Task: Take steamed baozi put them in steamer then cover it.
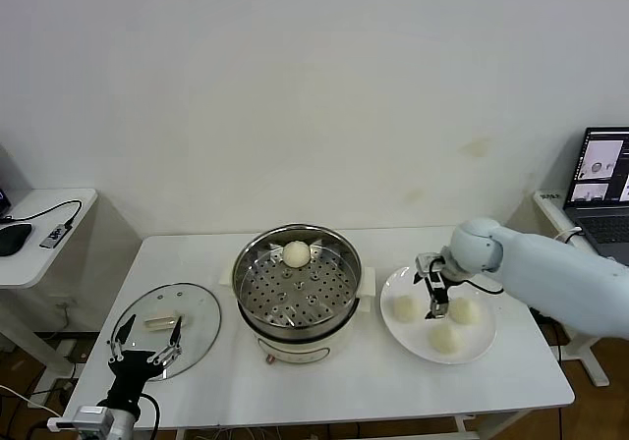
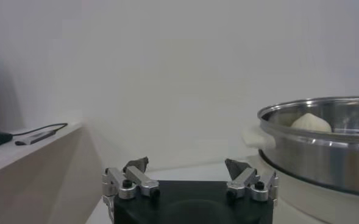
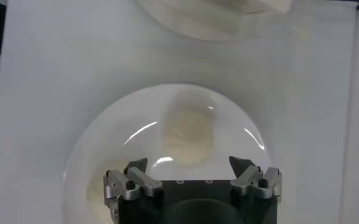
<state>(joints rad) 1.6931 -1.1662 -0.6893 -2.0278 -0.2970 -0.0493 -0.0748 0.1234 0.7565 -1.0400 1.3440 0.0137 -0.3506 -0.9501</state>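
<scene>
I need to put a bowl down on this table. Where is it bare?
Bare: table front strip, below steamer and plate; back-left corner behind cover. Crowded: plate, three baozi, open right gripper above.

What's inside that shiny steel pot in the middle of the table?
Inside the steamer sits a perforated tray with one baozi near its far edge. The other holes lie bare. Whatever is beneath the tray is hidden.

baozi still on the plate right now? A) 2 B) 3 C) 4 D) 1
B: three baozi sit on the plate under the open right gripper, and a fourth is already in the steamer.
</scene>
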